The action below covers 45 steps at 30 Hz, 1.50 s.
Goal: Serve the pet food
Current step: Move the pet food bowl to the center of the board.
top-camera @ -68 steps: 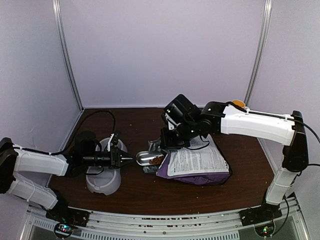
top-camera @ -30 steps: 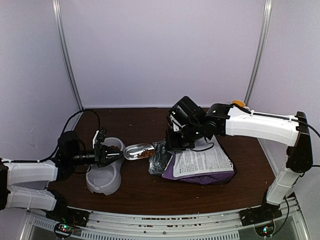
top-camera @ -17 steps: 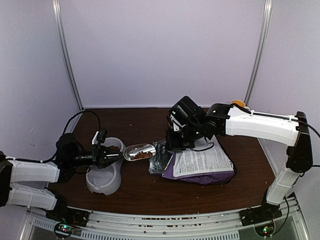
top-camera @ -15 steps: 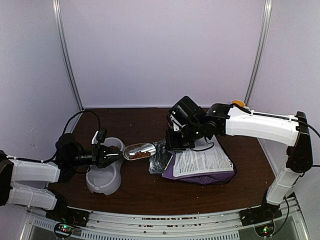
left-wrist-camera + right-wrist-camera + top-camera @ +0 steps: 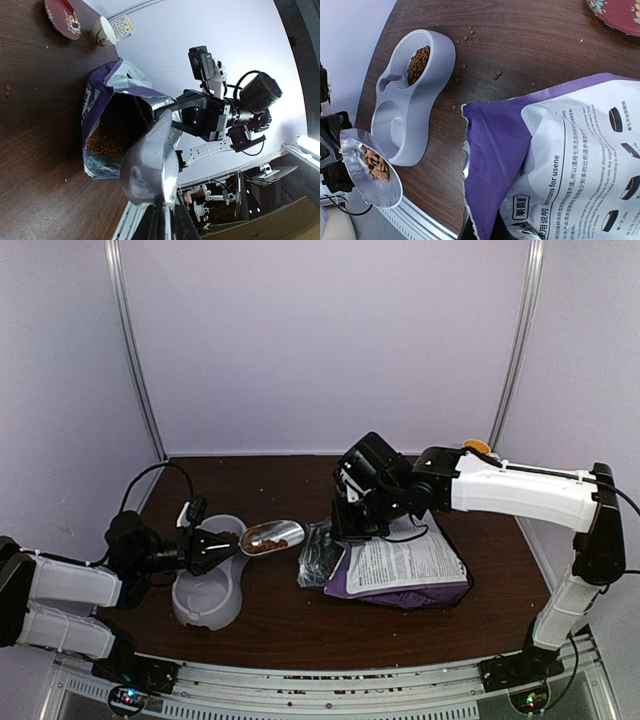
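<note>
Purple bag [image 5: 405, 565], grey feeder [image 5: 206, 600], red plate [image 5: 62, 17]

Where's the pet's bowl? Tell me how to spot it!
Look at the left side of the brown table, away from the purple bag. Beside the shiny scoop that the left gripper holds sits the pet bowl. It alone is pale grey plastic with two round hollows, one holding brown kibble.

1. You have one purple bag [image 5: 400, 575]
2. One metal scoop [image 5: 272, 536]
3. One grey feeder [image 5: 434, 70] with two bowls
4. One red plate [image 5: 62, 17], two cups [image 5: 102, 31]
5. Three lots of pet food [image 5: 419, 59]: bag, scoop, bowl
</note>
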Each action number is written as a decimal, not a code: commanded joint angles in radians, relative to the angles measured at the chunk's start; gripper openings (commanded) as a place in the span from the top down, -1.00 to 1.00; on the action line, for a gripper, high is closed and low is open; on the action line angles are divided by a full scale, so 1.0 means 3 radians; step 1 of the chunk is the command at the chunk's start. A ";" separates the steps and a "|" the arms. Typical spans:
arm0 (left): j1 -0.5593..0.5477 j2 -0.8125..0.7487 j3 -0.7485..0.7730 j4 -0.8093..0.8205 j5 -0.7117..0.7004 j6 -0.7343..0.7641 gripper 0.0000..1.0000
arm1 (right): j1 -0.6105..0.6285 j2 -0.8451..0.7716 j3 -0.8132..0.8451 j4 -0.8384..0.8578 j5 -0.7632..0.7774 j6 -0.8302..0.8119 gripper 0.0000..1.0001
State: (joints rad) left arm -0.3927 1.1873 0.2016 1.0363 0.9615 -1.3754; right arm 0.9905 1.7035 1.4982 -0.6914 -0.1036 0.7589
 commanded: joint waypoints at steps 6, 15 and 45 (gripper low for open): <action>0.0307 -0.0353 -0.0140 -0.0179 0.0204 0.0166 1.00 | -0.0053 -0.0146 -0.0064 -0.0052 0.0149 0.0001 1.00; 0.0604 -0.0929 -0.0202 -0.0991 0.0227 0.0379 1.00 | -0.0062 -0.0144 -0.0084 -0.0041 0.0138 0.0007 1.00; 0.1398 -0.1902 -0.0524 -0.2193 -0.0068 0.0688 1.00 | -0.0130 -0.0231 -0.0306 0.0098 0.0085 -0.0032 1.00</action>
State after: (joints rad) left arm 0.0017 0.6144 0.0631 0.3630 0.9684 -1.2022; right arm 0.9771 1.6810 1.4364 -0.6476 -0.1062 0.7555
